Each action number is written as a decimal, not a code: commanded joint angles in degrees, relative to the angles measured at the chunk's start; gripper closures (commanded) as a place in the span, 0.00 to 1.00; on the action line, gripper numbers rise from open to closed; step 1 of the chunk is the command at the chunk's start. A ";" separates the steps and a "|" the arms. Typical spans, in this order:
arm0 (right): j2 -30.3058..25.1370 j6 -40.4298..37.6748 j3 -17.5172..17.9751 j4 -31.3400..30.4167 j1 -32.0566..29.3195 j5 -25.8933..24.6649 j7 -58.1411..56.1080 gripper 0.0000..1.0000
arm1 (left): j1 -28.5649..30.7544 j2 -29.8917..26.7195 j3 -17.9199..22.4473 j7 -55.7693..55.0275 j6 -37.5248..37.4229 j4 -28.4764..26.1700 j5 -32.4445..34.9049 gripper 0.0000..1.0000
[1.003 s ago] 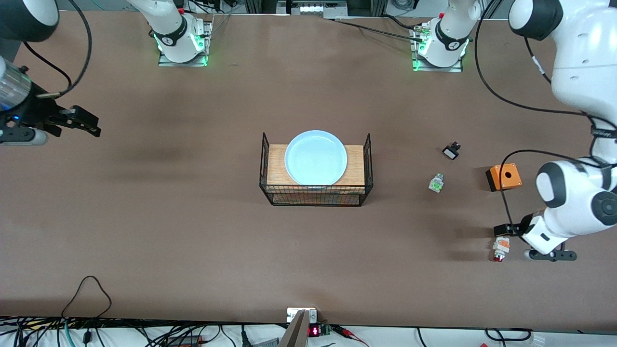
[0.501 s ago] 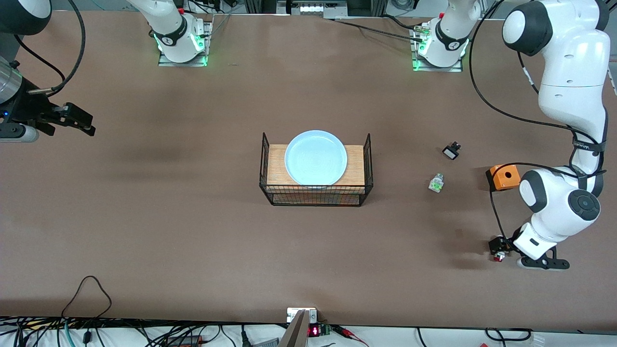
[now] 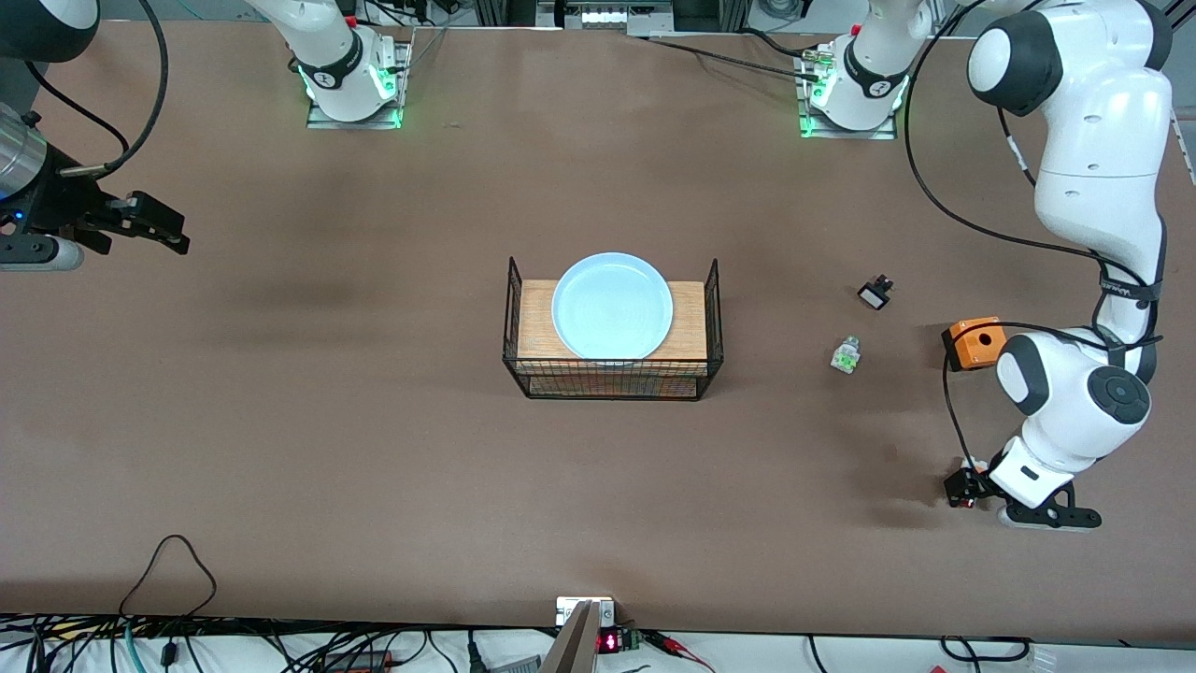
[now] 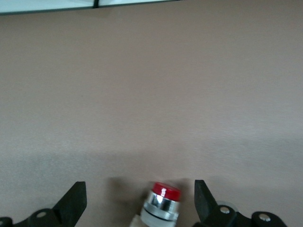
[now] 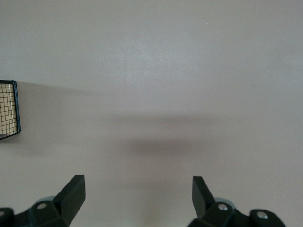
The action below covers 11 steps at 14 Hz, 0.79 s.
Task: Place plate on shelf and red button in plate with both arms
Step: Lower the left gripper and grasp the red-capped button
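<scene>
The left gripper (image 3: 962, 488) is hanging low at the left arm's end of the table, its black fingers (image 4: 75, 201) spread wide on either side of the small white-bodied red button (image 4: 161, 205) with its dark red cap, not pinching it. The round pale light-blue plate (image 3: 612, 306) is resting on the wooden shelf of the black wire basket (image 3: 714, 308) at mid-table. The right gripper (image 3: 154, 224) is waiting spread apart over bare brown tabletop (image 3: 374, 449) at the right arm's end.
</scene>
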 commanded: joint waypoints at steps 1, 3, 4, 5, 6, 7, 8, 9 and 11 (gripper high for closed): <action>-0.34 -1.39 0.96 0.72 -0.87 -0.67 -0.66 0.00 | 0.67 0.32 -0.04 -0.25 3.65 -1.51 0.48 0.00; -0.34 -1.39 0.96 0.72 -0.87 -0.58 -0.14 0.00 | 0.58 0.15 -0.04 -0.25 3.65 -2.12 0.48 0.00; -0.34 -1.39 0.96 0.72 -0.87 -0.58 -0.31 0.00 | 0.58 -0.03 -0.04 -0.25 3.65 -2.65 0.48 0.00; -0.34 -1.39 0.96 0.72 -0.87 -0.58 -0.48 0.00 | 0.58 -0.20 -0.04 -0.25 3.65 -2.74 0.48 0.00; -0.34 -1.39 0.96 0.72 -0.87 -0.58 -0.49 0.00 | 0.49 -0.47 -0.13 -0.33 3.57 -2.74 0.48 0.03; -0.34 -1.39 0.96 0.72 -0.87 -0.58 -0.49 0.00 | 0.40 -0.73 -0.13 -0.42 3.13 -2.83 0.48 0.07; -0.34 -1.39 0.96 0.72 -0.87 -0.58 -0.49 0.00 | 0.40 -0.91 -0.22 -0.42 3.13 -3.44 0.48 0.13; -0.34 -1.47 0.88 0.72 -0.95 -0.58 -0.57 0.00 | 0.40 -1.17 -0.22 -0.42 2.87 -3.53 0.39 0.16; -0.25 -1.39 0.88 0.72 -1.04 -0.58 -0.49 0.00 | 0.49 -1.96 -0.22 -0.42 0.77 -3.79 0.48 0.28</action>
